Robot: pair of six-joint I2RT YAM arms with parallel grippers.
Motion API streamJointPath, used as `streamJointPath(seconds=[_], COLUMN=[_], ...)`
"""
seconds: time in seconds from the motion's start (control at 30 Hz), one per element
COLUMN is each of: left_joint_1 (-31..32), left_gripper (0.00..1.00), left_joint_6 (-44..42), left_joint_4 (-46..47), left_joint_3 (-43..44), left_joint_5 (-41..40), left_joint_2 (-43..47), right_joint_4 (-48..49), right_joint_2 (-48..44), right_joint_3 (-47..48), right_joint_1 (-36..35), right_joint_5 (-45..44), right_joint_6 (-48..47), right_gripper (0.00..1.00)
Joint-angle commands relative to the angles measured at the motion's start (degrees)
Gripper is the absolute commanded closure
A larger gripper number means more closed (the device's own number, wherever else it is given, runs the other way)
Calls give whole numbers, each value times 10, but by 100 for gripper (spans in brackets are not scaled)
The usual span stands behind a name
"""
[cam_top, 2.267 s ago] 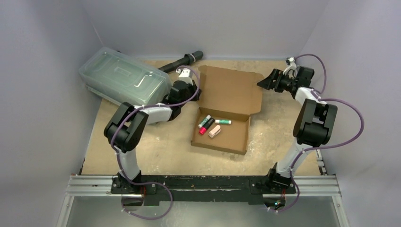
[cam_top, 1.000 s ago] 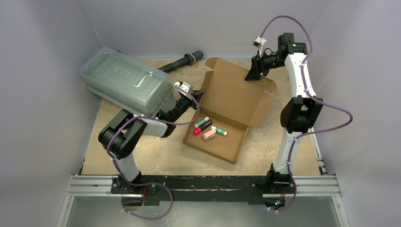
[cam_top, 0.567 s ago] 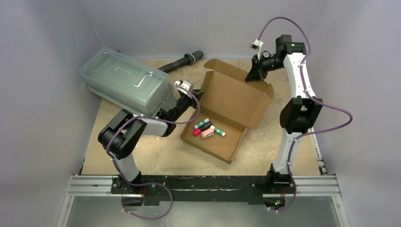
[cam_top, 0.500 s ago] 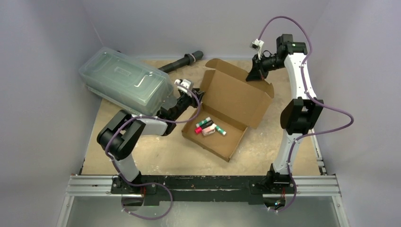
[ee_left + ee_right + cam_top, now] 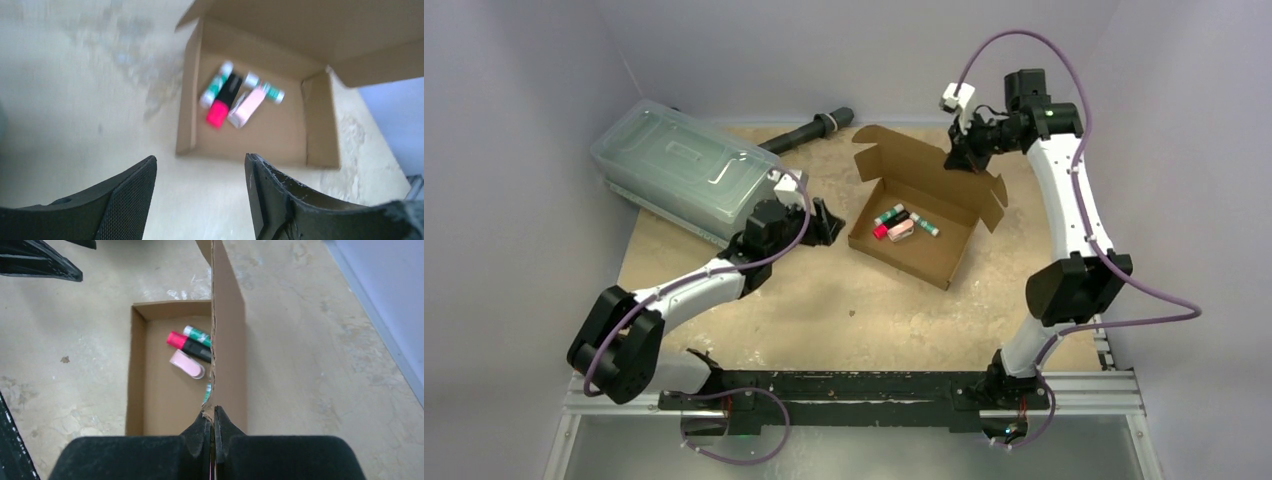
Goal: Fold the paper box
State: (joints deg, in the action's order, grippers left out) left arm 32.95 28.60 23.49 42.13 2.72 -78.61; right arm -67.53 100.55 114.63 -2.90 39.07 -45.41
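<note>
The paper box (image 5: 924,250) is a brown cardboard tray on the table with its lid (image 5: 914,165) standing up at the back. Inside lie small items (image 5: 902,223), among them a pink-and-black marker (image 5: 187,345) and a pale pink piece (image 5: 186,364). My right gripper (image 5: 958,160) is shut on the lid's upper edge (image 5: 214,412), seen edge-on in the right wrist view. My left gripper (image 5: 827,224) hovers open to the left of the tray, apart from it. In the left wrist view the box (image 5: 250,145) lies beyond the gripper (image 5: 200,162), with bare table between the fingers.
A clear greenish lidded container (image 5: 686,170) stands at the back left, close behind my left arm. A black cylinder (image 5: 809,130) lies along the back edge. Grey walls close in the back and both sides.
The left gripper has opened, let go of the lid's left edge and drawn back. The right gripper, shut on the lid, has moved the box right and toward the back, lid more upright.
</note>
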Motion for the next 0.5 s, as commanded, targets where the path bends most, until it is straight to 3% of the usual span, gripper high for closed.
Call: streamJointPath(seconds=[0.0,0.07,0.17,0.23,0.47], left_joint_1=[-3,-5,-5,-6,-6], left_gripper=[36,37,49,51,47], left_joint_6=[58,47,5,-22,-141], left_joint_4=[-67,-64,-61,-50,174], left_joint_3=[-65,-61,-34,-19,-10], left_joint_5=[-24,-49,-75,-92,4], left_joint_2=[31,36,28,19,-67], right_joint_4=[48,62,75,79,83], right_joint_2=[-33,-46,-58,-60,-48], right_joint_3=[-50,-74,-92,-95,-79], right_joint_1=[-44,-56,-63,-63,-63], right_joint_5=[-34,-48,-66,-78,-72], right_joint_6=[2,6,8,8,20], right_gripper=[100,100,100,100,100])
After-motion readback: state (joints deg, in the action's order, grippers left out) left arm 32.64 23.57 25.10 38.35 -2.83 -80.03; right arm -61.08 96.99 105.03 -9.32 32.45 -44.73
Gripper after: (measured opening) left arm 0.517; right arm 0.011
